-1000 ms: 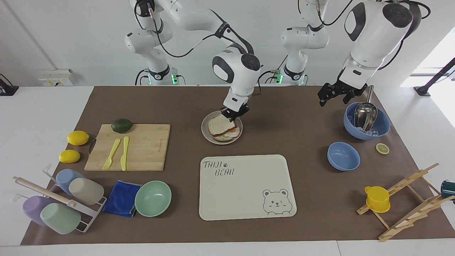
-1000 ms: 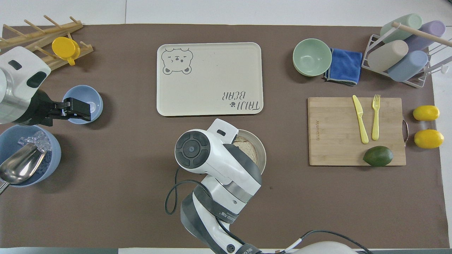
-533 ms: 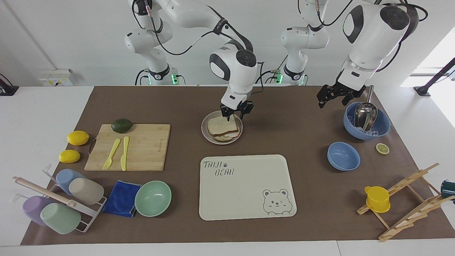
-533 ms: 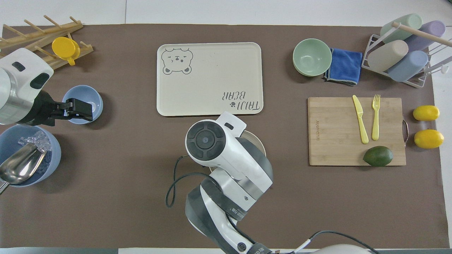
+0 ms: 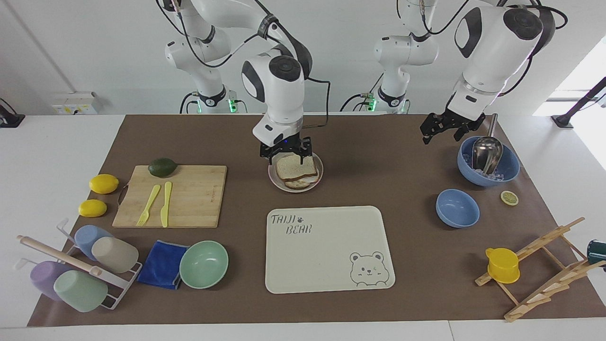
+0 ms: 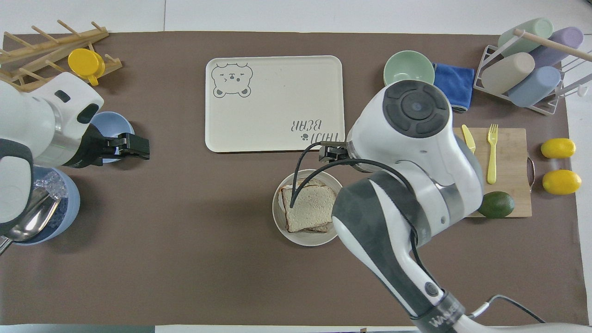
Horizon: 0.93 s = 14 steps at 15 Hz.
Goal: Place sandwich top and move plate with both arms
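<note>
On the plate [image 5: 273,179], near the middle of the table [image 5: 388,156] and nearer to the robots than the bear tray [image 5: 326,248], the sandwich top [image 5: 296,166] lies flat over the lower slice, so the sandwich looks closed and the first part of the task appears done. Above the plate's rim nearest the bear tray hangs the right gripper [image 5: 285,154], its fingers spread and pinching nothing, clear of the bread. The left gripper [image 5: 444,126] is up in the air near the small, empty blue bowl, toward the left arm's end; its fingers look spread too, and it holds nothing.

By my reading, the step in hand is the changeover from placing the bread to carrying the plate. The next move calls for each gripper to come down to the plate's rim from its own side, take hold of the thin raised edge without nudging the bread, then lift and travel level and together so the sandwich does not slide.
</note>
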Motion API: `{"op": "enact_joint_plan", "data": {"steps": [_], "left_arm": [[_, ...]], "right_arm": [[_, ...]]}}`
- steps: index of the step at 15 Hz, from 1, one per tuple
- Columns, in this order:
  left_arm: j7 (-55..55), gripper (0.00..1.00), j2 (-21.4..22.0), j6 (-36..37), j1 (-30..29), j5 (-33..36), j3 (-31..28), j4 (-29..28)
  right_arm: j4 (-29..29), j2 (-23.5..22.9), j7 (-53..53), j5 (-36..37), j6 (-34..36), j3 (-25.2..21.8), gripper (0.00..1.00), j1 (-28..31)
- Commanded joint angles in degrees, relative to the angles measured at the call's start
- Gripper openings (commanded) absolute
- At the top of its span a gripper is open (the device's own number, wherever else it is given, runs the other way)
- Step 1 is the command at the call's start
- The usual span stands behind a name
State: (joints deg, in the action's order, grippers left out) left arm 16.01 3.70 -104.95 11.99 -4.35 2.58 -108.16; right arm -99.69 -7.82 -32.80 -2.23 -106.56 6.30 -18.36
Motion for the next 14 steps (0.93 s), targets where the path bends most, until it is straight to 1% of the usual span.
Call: {"op": "enact_joint_plan", "data": {"steps": [1,2,3,4,5,6,8,9,11,13,14], "left_arm": [[5.9,1.00,1.1,-7.3,6.1,-0.7,-0.5,-6.6],[7.3,1.00,0.4,-9.3,7.9,-0.7,-0.5,-7.8],[8.9,1.00,-1.1,-11.8,9.9,-0.7,-0.5,-8.6],[11.0,1.00,-3.0,-14.0,11.5,-0.7,-0.5,-8.9],[13.1,1.00,-4.3,-15.7,13.4,-0.7,-0.5,-9.5],[14.5,1.00,-5.4,-18.0,14.3,-0.8,-0.4,-10.4],[16.1,1.00,-7.2,-24.9,16.5,-3.4,-0.5,-13.5],[16.1,1.00,-7.3,-27.8,17.4,-3.6,-0.5,-15.4],[16.2,1.00,-8.4,-30.4,18.1,-4.0,-0.4,-17.1],[16.4,0.97,-10.8,-32.1,19.9,-4.2,-0.4,-17.2],[16.8,0.96,-11.3,-32.8,20.3,-4.2,-0.4,-17.3]], "right_arm": [[1.1,5.2,6.2,-2.3,5.7,0.6,1.00,6.2],[3.4,5.8,8.9,-2.0,9.5,0.5,1.00,7.7],[7.5,5.1,12.5,-1.3,14.8,-0.4,1.00,8.2],[10.7,3.7,16.7,-0.5,18.6,-2.4,1.00,8.5],[11.0,3.5,20.7,0.0,19.9,-5.4,1.00,7.9],[10.5,3.8,22.9,0.1,20.5,-7.3,1.00,7.3],[9.6,4.4,24.0,0.1,23.8,-8.3,1.00,7.6],[9.1,4.6,24.1,0.1,24.8,-8.3,1.00,8.1],[6.2,6.0,25.4,0.6,24.0,-8.4,1.00,8.3],[1.9,8.1,25.4,1.9,22.3,-8.3,1.00,8.3],[0.5,8.7,25.4,1.9,22.0,-8.3,1.00,8.3]]}}
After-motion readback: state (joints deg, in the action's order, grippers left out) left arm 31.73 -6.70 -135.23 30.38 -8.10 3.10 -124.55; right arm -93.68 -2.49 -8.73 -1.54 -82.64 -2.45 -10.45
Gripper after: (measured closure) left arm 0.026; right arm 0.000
